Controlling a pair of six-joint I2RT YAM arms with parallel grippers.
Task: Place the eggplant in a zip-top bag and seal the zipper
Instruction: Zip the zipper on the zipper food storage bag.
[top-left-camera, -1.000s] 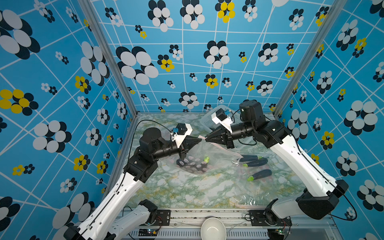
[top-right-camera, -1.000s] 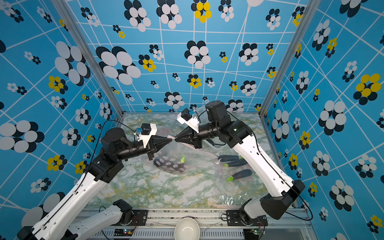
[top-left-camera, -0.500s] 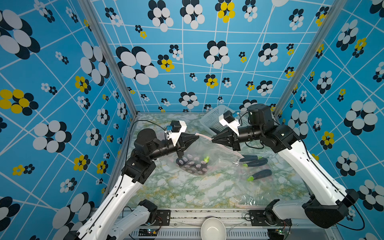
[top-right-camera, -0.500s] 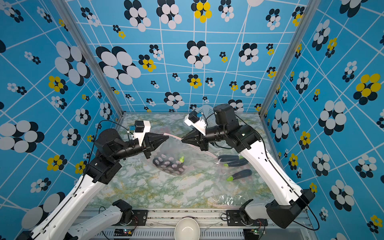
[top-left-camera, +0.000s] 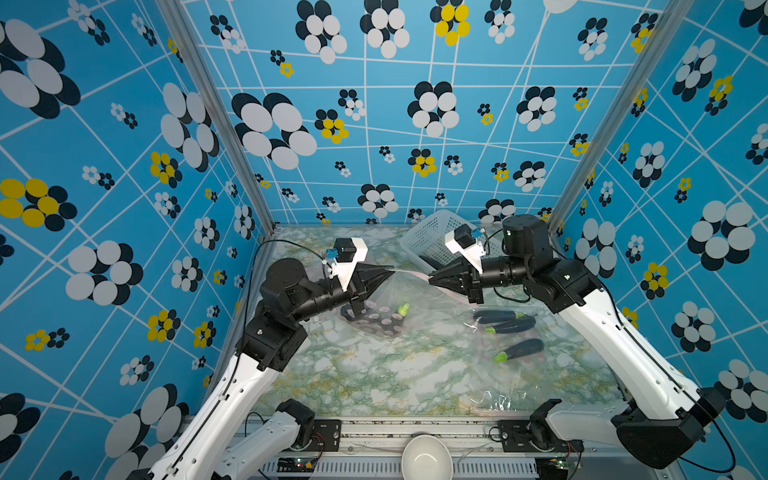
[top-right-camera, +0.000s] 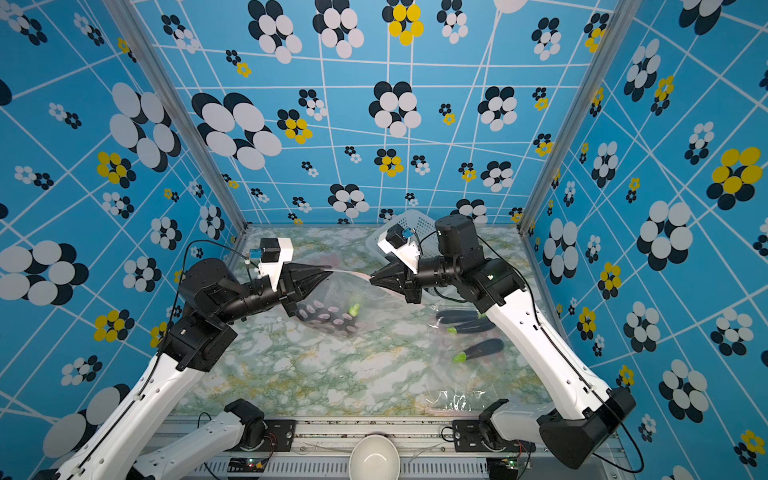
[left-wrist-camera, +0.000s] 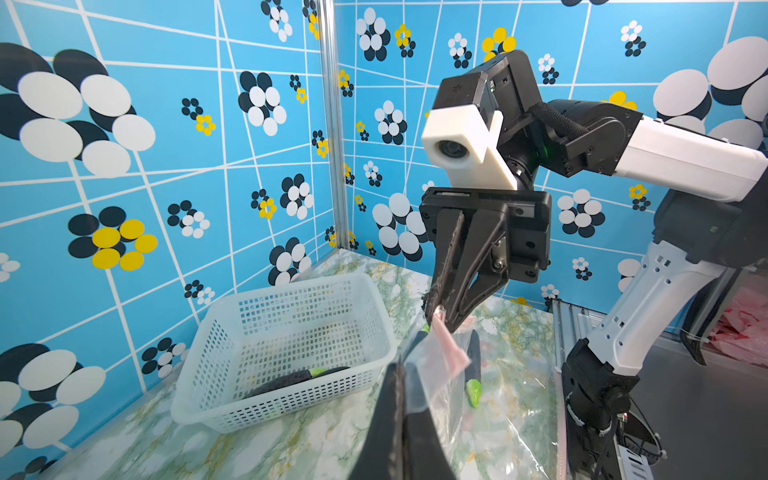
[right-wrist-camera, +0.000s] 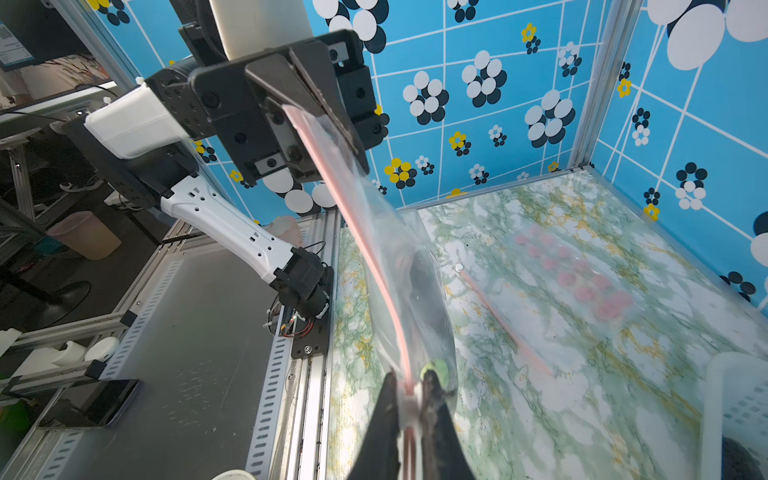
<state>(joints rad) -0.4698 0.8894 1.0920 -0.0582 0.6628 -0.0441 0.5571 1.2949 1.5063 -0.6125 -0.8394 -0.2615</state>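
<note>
Centre of frame, both top views: clear zip-top bag w/ pink dots (top-left-camera: 397, 293) is hanging btwn the two arms, mouth edge up, belly sagging toward the green marble tabletop (top-left-camera: 374, 382); can't tell if it's touching.
Left gripper: left gripper (top-left-camera: 386, 271) is pinching closed on one end of the pink zipper strip (top-left-camera: 409, 272), acting as the anchor end.
Right gripper: right gripper (top-left-camera: 434, 279) is clamping closed partway along the same strip; in the right wrist view the strip (right-wrist-camera: 361, 245) is running taut from its tips up to the other arm's jaws.
Why taut: prob. so both zipper tracks are lying in one straight line and can press together; slack would let the mouth gape.
Eggplant: dark purple eggplant w/ green stem (top-left-camera: 376, 324) is lying inside the bag at its lowest part, just below centre of frame; its weight is pulling the film down, which is keeping the mouth edge on top.
Seal: strip is reading as a single line mid-span, but can't tell if it's shut all along.
Spares: three loose dark eggplants (top-left-camera: 517, 349) are lying right of centre, outside the held bag.
Basket: white perforated plastic basket (top-left-camera: 428, 239) is sitting upper centre, behind the right gripper, clear of the pull line.
Risk, judged: thin film is slipping easily; uneven pull could pop the tracks apart.
</note>
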